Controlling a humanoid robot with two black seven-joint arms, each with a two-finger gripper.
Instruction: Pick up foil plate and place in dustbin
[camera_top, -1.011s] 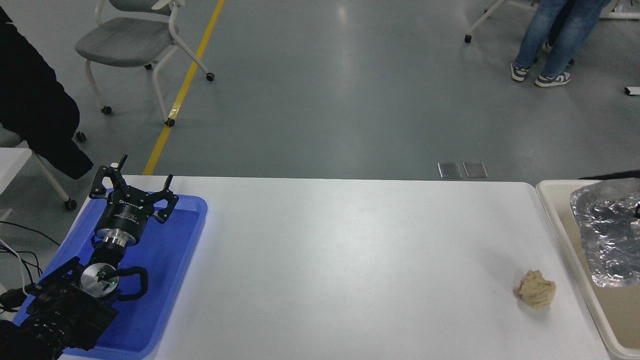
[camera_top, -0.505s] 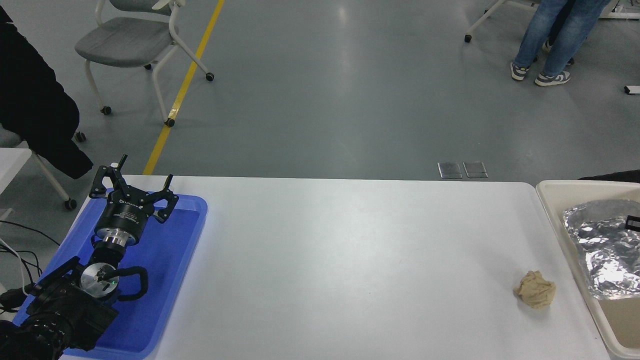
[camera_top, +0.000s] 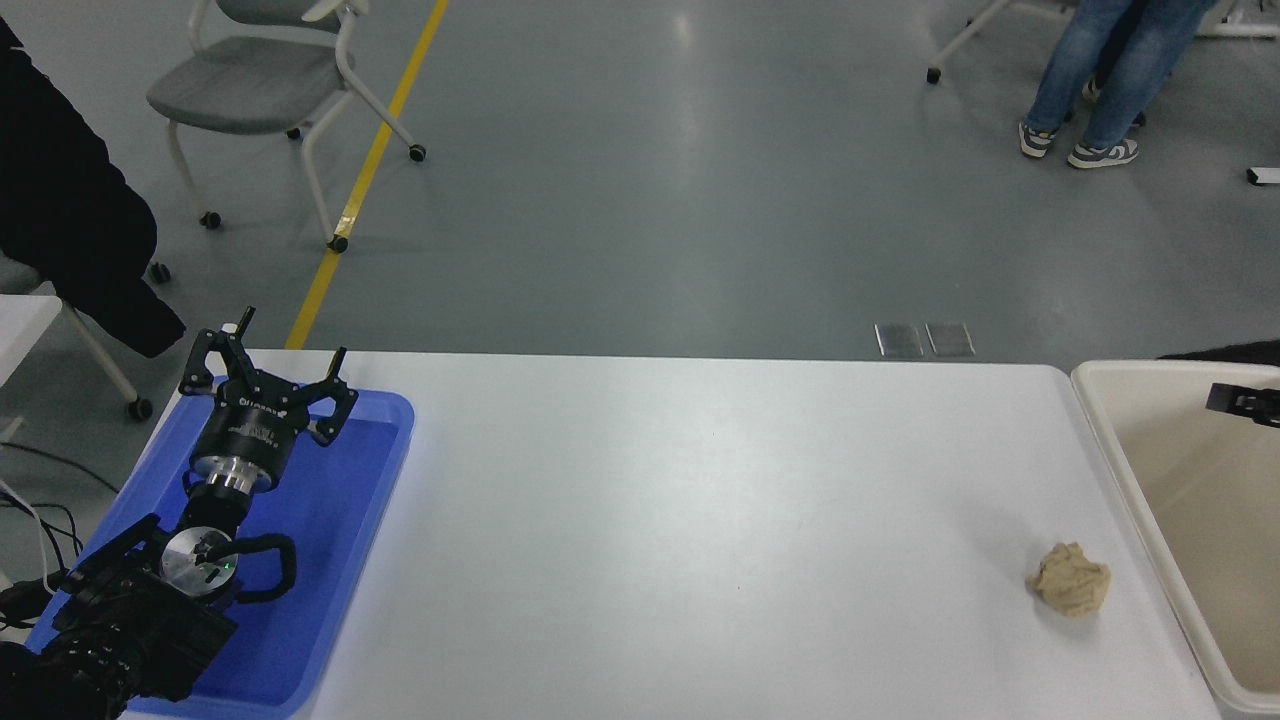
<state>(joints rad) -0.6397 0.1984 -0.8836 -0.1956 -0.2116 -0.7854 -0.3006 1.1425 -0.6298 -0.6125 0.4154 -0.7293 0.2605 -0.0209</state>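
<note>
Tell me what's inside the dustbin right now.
The visible part of the dustbin shows only bare beige floor; no foil plate appears. The right end effector pokes in above it at the frame edge. The rest of the bin is cut off, so unseen.

the dustbin fills the right edge of the frame, its visible beige inside bare. a tip of the right gripper pokes in at the right edge over it. a crumpled tan paper ball lies on the white table at lower right, near the bin. at lower left, the left gripper hangs with fingers spread over a blue tray.
</note>
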